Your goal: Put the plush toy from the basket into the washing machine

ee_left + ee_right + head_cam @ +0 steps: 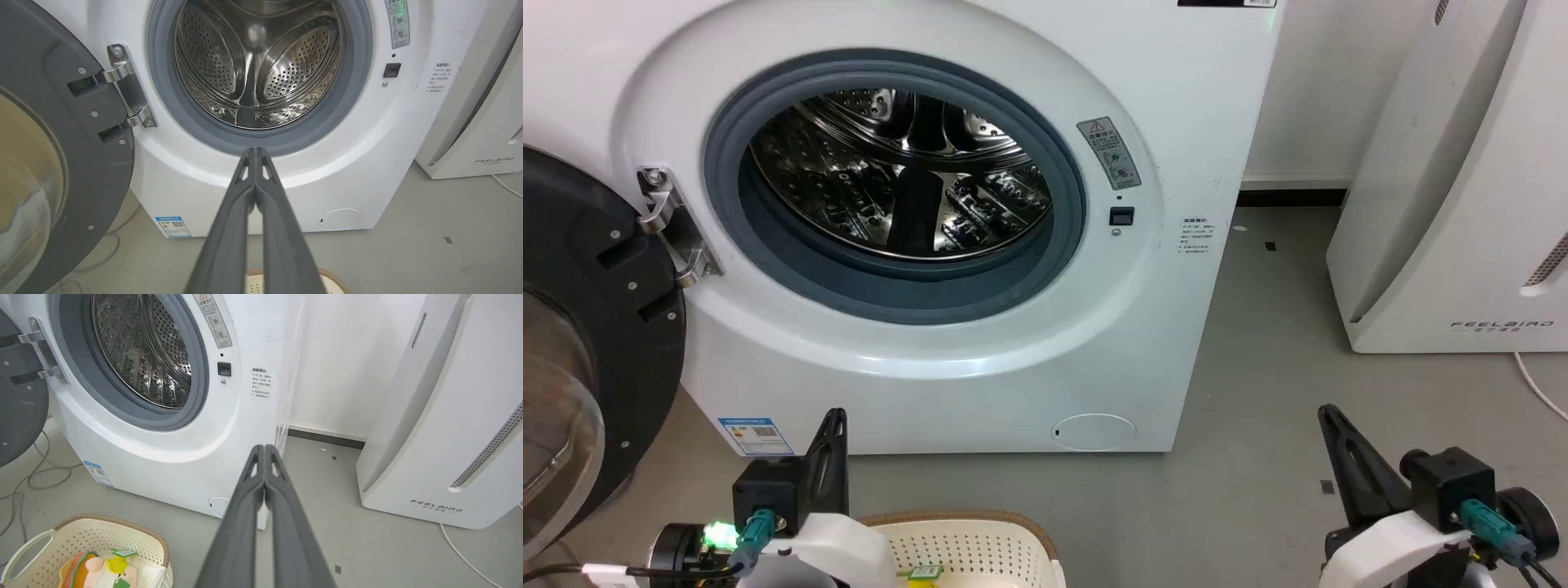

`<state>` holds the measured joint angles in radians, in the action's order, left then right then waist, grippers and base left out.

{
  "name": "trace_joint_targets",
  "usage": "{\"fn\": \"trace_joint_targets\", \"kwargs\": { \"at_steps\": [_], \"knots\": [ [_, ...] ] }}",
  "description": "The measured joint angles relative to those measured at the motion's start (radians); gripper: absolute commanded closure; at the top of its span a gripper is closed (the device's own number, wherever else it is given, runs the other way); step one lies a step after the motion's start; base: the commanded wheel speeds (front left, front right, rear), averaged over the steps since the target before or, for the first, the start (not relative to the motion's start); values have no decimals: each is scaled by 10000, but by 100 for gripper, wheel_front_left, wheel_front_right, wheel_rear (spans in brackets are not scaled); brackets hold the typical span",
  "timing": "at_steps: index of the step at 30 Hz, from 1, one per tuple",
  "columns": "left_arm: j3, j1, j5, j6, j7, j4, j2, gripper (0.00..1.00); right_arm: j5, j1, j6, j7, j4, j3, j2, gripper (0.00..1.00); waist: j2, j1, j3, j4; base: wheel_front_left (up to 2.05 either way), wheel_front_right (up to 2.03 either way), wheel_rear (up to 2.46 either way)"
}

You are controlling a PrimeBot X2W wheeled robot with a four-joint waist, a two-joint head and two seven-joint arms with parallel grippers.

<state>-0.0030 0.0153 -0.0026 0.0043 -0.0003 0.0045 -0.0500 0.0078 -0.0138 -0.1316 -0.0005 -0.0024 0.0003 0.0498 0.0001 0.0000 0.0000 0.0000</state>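
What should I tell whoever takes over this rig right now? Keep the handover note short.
Left claw: shut, empty, pointing at the washing machine.
Right claw: shut, empty, pointing toward the machine's right corner.
Plush toy: lying in the basket, which stands on the floor in front of the machine.
Door: swung open to the left. The steel drum looks empty.
Done: the door is open, the toy is not yet picked up.
Left: grasp the toy, lift it out, place it in the drum.
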Motion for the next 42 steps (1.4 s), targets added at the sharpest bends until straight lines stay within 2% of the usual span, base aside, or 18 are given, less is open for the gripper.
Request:
{"fn": "trace_joint_targets", "kwargs": {
  "at_steps": [6, 7, 27, 42],
  "knots": [
    [0, 0, 0, 0, 0, 0, 0, 100, 0, 0, 0, 0, 0, -2, 0, 100, 0, 0, 0, 0, 0, 0, 0],
    [-4, 4, -2, 8, 0, 2, 0, 0, 4, -3, 0, 0, -2, 0, 0, 0, -1, 0, 0, 0, 0, 0, 0],
    [-244, 3, -98, 109, -265, 522, 2, 0, 81, -12, 0, -224, -92, -63, 0, 0, 0, 0, 199, -35, 0, 0, 0],
    [-458, -704, -389, 102, -602, 1814, -19, 0, -82, 35, 0, -606, -493, -165, 0, 0, 0, 0, 1148, -164, 0, 0, 0]
  ]
}}
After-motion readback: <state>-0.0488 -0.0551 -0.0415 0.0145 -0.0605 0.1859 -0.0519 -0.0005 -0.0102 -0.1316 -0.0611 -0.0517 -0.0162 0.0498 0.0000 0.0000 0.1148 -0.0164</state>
